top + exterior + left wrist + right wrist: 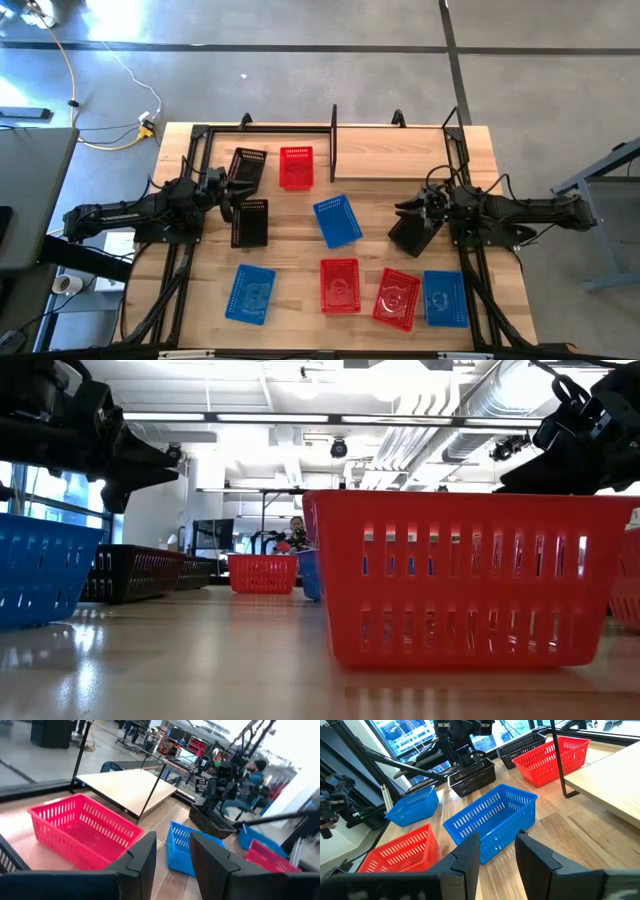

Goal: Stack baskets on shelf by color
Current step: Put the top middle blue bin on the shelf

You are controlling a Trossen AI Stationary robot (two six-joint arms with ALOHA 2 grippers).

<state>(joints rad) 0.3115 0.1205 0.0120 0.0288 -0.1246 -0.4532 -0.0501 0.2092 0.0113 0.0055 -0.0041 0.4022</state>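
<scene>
Several baskets lie scattered, all resting on their bottoms. In the far left group are a black one (248, 168), a red one (296, 166) and another black one (250, 222). A blue basket (337, 220) sits mid-table. Along the near edge are blue (250, 293), red (340, 285), red (397, 297) and blue (444, 298) baskets. The shelf (334, 140) stands at the far edge. My left gripper (172, 865) hangs open between the two black baskets. My right gripper (497, 857) hangs open over a third black basket (410, 235), facing the mid-table blue basket (492, 820).
The shelf's light wood base (400, 155) stretches along the far right. Black arm frames (185, 260) (470, 260) stand at the table's left and right sides. Bare wood lies between the mid-table blue basket and the near row. A person sits in the room beyond (296, 532).
</scene>
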